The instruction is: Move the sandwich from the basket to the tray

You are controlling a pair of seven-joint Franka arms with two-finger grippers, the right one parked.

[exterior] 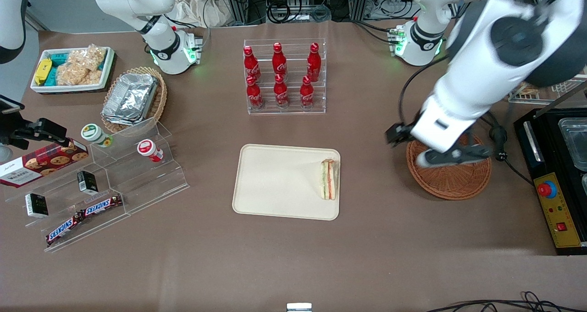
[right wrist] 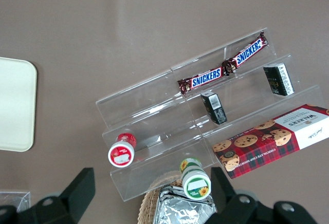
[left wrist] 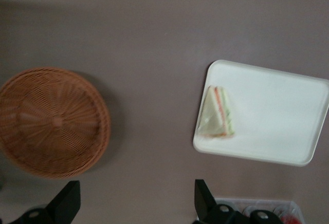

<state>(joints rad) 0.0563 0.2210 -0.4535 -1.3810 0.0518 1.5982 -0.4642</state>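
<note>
The sandwich, a pale wedge with orange and green layers, lies on the cream tray, near the tray edge closest to the basket. The reddish-brown wicker basket holds nothing. My left gripper hangs above the basket's rim, well off the table. It is open, with nothing between its dark fingers. Bare table shows between them.
A clear rack of red bottles stands farther from the front camera than the tray. A black control box sits beside the basket at the working arm's end. An acrylic stepped stand, a foil-filled tan basket and a white snack bin lie toward the parked arm's end.
</note>
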